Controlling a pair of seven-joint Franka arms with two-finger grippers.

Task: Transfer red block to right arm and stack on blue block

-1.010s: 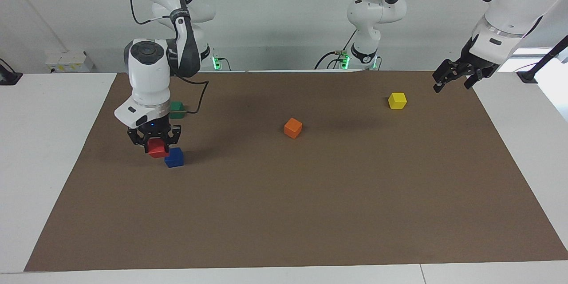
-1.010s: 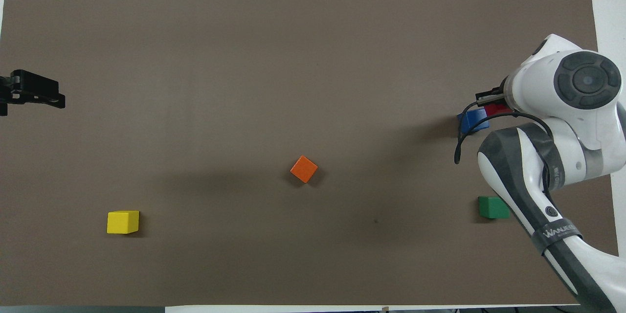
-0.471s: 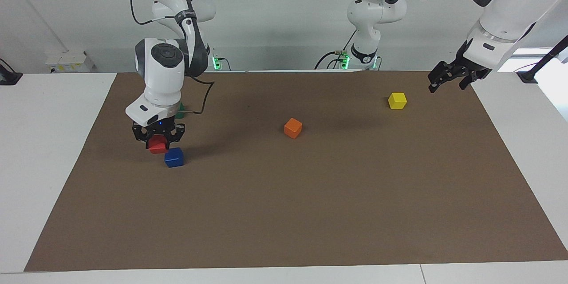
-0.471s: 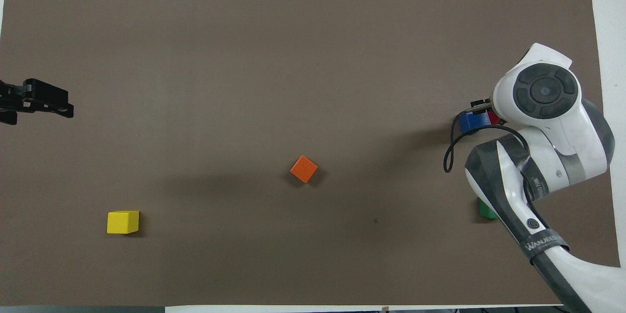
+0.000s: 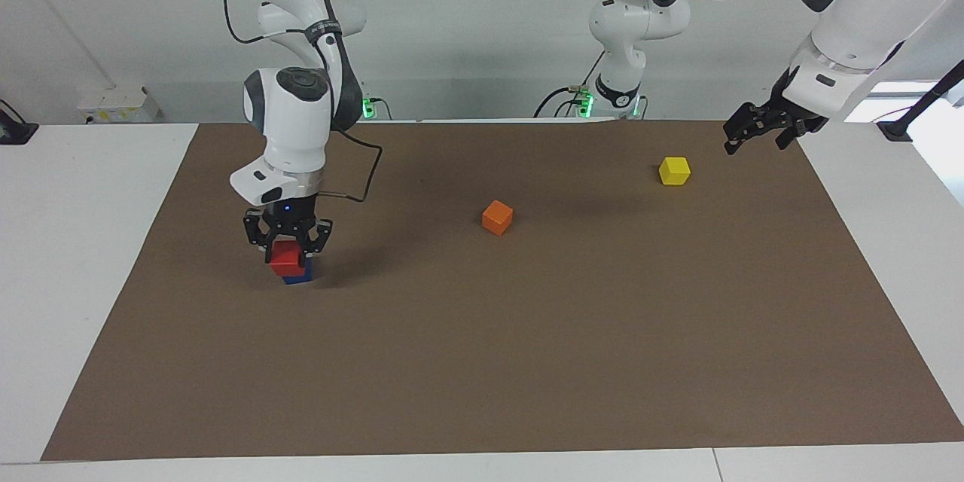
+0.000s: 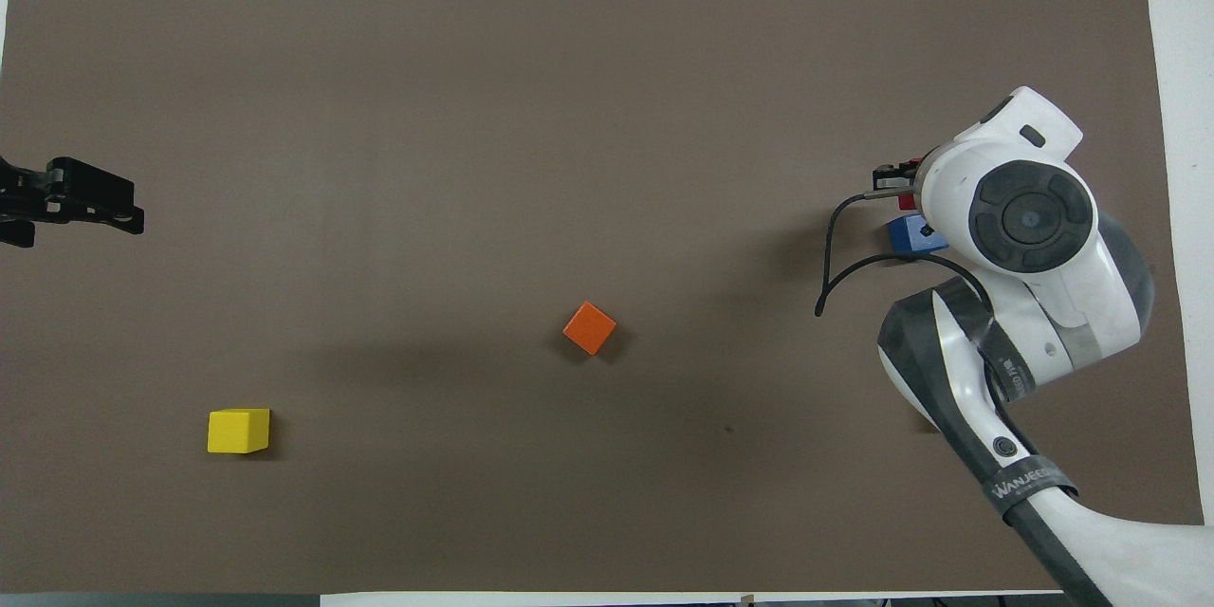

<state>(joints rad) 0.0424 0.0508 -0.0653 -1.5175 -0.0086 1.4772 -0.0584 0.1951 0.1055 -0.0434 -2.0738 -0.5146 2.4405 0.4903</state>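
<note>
**Red cube held over the blue one**

Red block [image 5: 287,259] sits clamped between the fingers of the right gripper [image 5: 287,247], directly above the blue block [image 5: 298,279], of which only a sliver shows beneath it in the facing view. The two cubes do not touch. Both lie toward the right arm's [image 5: 290,128] end of the brown mat [image 5: 527,361]; from overhead the arm's wrist hides most of the red one.

The left gripper [image 5: 757,134] hangs in the air with its fingers spread and nothing between them, over the middle part of the mat's edge at the left arm's end, near the yellow cube [image 5: 674,170]. An orange cube [image 5: 497,217] rests about mid-mat, well apart from the others.
</note>
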